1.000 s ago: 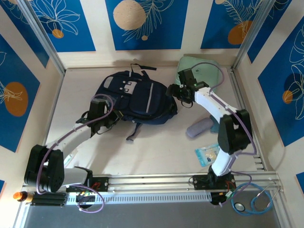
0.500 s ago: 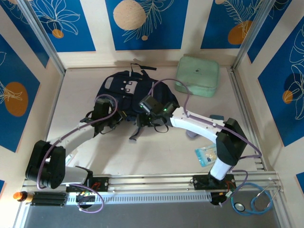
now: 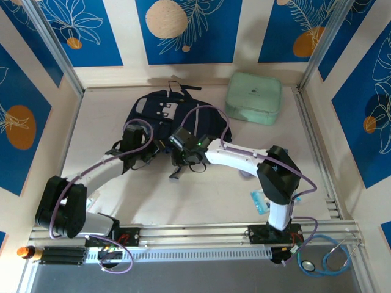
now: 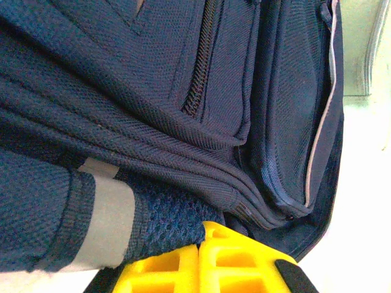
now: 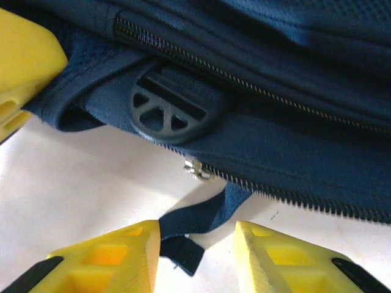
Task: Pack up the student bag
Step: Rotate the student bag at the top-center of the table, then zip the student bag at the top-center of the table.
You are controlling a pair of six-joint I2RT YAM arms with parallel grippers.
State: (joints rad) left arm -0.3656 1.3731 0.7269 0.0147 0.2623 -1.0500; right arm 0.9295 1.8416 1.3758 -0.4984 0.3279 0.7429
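- Setting: pale table (image 3: 201, 201) enclosed by blue wall panels (image 3: 183, 30) printed with leaves and orange discs.
- Principal item: student bag (image 3: 162, 113), dark navy, lying flat near the centre of the table towards the back, its near edge facing both arms.
- Other item: mint-green case (image 3: 253, 97), on the table to the right of the bag and apart from it, not yet packed.
- Left gripper (image 3: 139, 149): at the bag's near-left corner. In the wrist view, the left gripper (image 4: 201, 247) has its yellow tips together, seemingly nipped on the bag's mesh edge.
- Right gripper (image 3: 183, 155): at the bag's near edge, just beside the left one. In the wrist view, the right gripper (image 5: 195, 250) has its fingers (image 5: 269, 262) apart, with nothing held.
- Detail by the right gripper: a small metal zipper pull (image 5: 194, 168) hangs below a round black buckle (image 5: 165, 113). A dark strap tail (image 5: 183, 244) lies in the gap between the fingers.
- Step in hand, as a judgement: opening the bag, which looks zipped shut, by taking hold of the pull.
- Handling notes:
  - Move forward until the tips straddle the pull rather than the strap tail.
  - Pinch the tab squarely.
  - Draw along the line of the teeth, not away from them.
  - Keep the left hold firm so the fabric stays taut and the slider does not bunch the cloth.
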